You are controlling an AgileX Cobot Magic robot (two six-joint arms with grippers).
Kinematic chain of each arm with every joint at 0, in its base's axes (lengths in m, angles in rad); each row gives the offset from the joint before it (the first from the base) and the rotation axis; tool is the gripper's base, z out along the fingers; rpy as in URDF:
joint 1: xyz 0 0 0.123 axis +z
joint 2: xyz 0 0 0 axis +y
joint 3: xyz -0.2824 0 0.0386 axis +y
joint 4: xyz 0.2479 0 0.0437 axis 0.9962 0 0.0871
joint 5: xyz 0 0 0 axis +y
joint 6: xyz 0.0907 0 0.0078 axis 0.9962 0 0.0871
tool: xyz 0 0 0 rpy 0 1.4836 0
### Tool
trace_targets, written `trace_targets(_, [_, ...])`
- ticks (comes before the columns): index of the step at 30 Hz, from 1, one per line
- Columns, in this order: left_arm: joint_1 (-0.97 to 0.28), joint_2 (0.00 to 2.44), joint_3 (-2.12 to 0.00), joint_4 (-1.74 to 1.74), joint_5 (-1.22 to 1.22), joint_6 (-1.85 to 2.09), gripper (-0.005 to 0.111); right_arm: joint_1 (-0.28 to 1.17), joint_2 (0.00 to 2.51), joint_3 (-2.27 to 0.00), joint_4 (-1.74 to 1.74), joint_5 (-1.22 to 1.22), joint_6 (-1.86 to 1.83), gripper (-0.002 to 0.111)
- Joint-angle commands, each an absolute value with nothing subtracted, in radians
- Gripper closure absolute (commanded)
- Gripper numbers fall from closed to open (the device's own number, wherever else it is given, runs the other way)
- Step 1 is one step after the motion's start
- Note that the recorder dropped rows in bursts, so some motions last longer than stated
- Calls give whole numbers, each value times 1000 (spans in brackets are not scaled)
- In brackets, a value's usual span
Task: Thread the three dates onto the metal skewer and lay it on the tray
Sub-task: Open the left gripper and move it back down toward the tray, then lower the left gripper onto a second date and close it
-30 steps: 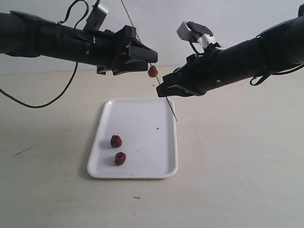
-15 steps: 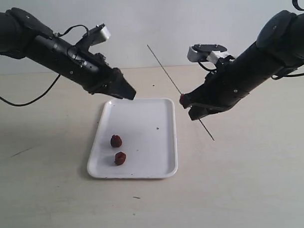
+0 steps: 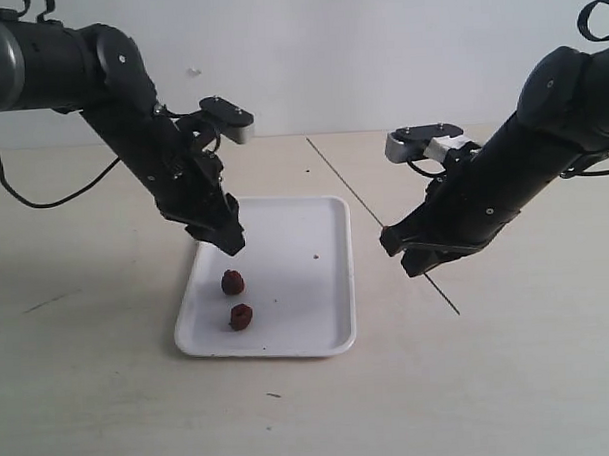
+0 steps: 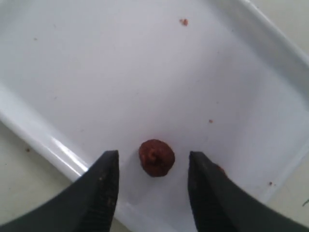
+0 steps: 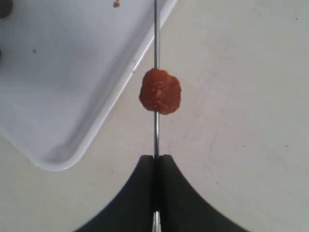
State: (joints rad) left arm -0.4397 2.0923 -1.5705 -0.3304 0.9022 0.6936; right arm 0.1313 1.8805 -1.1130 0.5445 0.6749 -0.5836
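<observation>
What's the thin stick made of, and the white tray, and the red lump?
The stick looks like metal: thin, straight, grey and a bit shiny. The tray looks like smooth, glossy white plastic, though that's unsure. The lump looks like soft, wrinkly dried fruit.

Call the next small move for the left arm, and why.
Probably lower the left pincer a little and close it on the date between its open jaws. That date lies loose on the tray, and the pincer seems to hover short of it. The right pincer is shut on the metal skewer, which carries one threaded date.
</observation>
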Motion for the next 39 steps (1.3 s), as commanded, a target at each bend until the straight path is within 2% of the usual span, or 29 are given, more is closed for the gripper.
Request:
trace_targets(1, [-504,2080,-1574,-243,876,517,61,127,1871,-1107,542,660,-582,108])
trace_targets(10, [-559,2113,-1574,-7,853,177,61,127,1871,-1108,551,660,-582,108])
trace_targets(39, [-579,2177,-1571,-9,873,105,61,127,1871,-1108,551,648,-582,108])
